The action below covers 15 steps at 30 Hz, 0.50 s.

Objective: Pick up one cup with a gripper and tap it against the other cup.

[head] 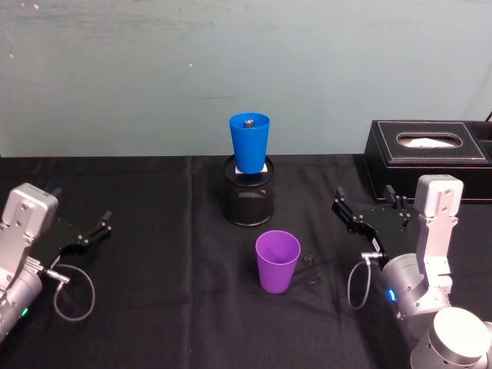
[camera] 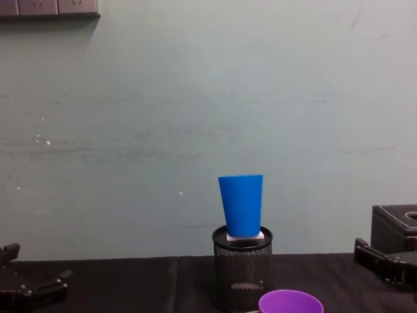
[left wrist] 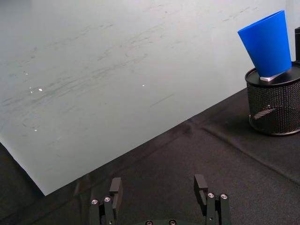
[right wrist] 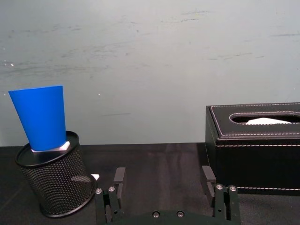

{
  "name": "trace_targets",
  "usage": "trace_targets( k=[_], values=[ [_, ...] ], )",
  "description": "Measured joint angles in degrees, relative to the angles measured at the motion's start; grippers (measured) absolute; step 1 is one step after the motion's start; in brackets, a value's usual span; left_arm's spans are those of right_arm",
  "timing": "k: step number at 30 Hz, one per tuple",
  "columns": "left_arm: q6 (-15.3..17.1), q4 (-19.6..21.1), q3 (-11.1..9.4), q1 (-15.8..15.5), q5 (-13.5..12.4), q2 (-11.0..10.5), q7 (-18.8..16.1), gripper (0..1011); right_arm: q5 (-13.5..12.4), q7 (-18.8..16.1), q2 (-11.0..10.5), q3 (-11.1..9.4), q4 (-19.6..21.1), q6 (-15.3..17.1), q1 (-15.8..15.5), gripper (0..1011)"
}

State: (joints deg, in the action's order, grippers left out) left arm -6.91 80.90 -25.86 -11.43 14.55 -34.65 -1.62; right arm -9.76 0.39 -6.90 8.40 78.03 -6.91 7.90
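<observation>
The purple cup (head: 277,261) stands upright on the black cloth, between my two arms; its rim (camera: 290,303) shows low in the chest view. The blue cup (head: 249,142) sits upright on top of a black wire-mesh pen holder (head: 250,198), behind the purple cup; it is also seen as blue cup (left wrist: 268,43) (right wrist: 42,117) (camera: 241,205). My right gripper (head: 365,198) (right wrist: 163,176) rests open to the right of the purple cup, well clear of it. At the left of the table my left gripper (head: 81,207) (left wrist: 158,187) is open and holds nothing.
A black leather tissue box (head: 430,157) (right wrist: 255,145) stands at the back right, just behind the right gripper. Two small dark bits (head: 309,260) lie on the cloth right of the purple cup. A pale green wall closes the table's far edge.
</observation>
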Motion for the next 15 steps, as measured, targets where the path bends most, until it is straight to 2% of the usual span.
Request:
trace_targets(
  k=[15],
  values=[
    [0.0,0.0,0.0,0.0,0.0,0.0,0.0,1000,0.0,0.07,0.0,0.0,0.01,0.0,0.0,1002]
  ],
)
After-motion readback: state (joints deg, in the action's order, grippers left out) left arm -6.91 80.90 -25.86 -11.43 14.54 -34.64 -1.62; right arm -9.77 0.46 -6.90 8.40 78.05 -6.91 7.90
